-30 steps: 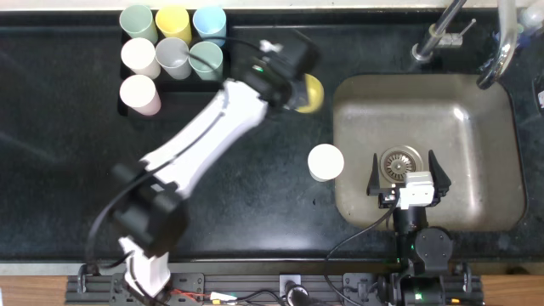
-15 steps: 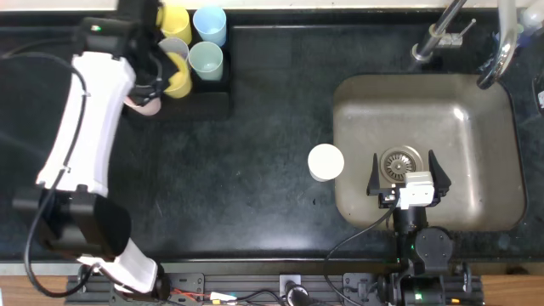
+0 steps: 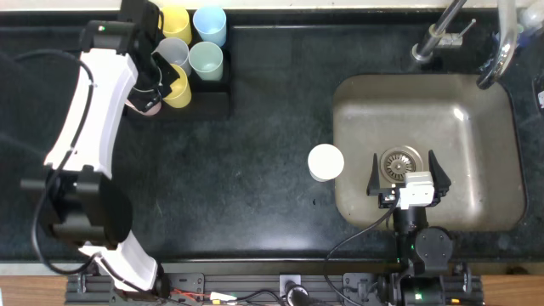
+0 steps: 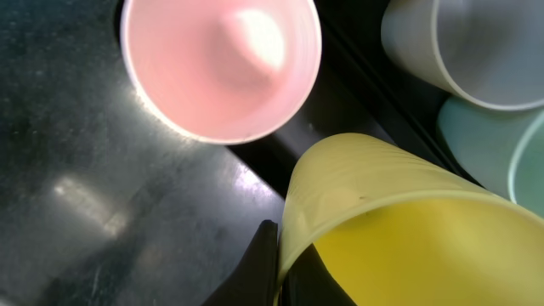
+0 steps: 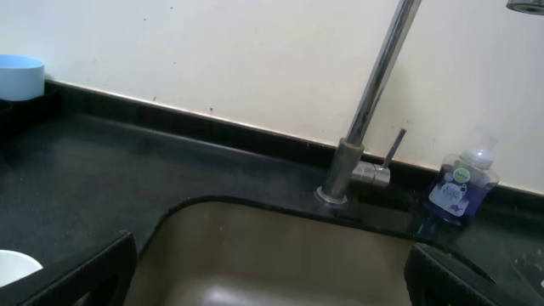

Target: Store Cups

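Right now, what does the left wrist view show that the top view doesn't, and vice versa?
Left wrist view only: the left pincer pinching the yellow cup at its rim, and the inside of the pink cup. Top view only: the white cup beside the sink, the open right pincer over the sink, the blue cup. Both: the yellow cup, pink cup, grey cup and teal cup.

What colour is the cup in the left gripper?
Yellow; left wrist view shows the cup best, rim pinched by the left gripper.
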